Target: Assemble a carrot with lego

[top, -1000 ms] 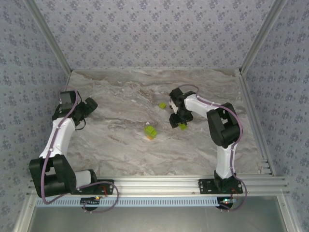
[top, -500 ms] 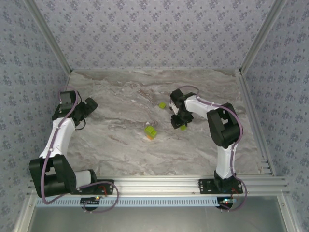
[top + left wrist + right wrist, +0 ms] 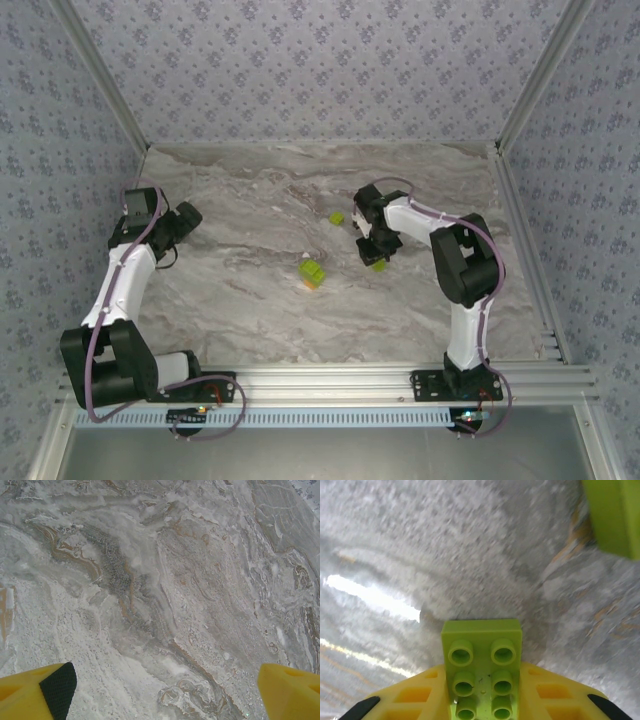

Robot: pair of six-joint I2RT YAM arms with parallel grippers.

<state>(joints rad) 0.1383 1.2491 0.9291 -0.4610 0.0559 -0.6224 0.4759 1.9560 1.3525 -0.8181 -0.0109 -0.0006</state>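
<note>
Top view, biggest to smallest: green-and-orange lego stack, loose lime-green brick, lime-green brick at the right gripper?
1. green-and-orange lego stack.
2-3. loose lime-green brick and gripped lime-green brick: alike; the right gripper hides part of the latter.

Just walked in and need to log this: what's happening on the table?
The right gripper is shut on a lime-green brick near the middle of the marble table. The part-built carrot, green on orange, lies just left of it, with another green brick farther back. The left gripper hangs open over bare table.
</note>
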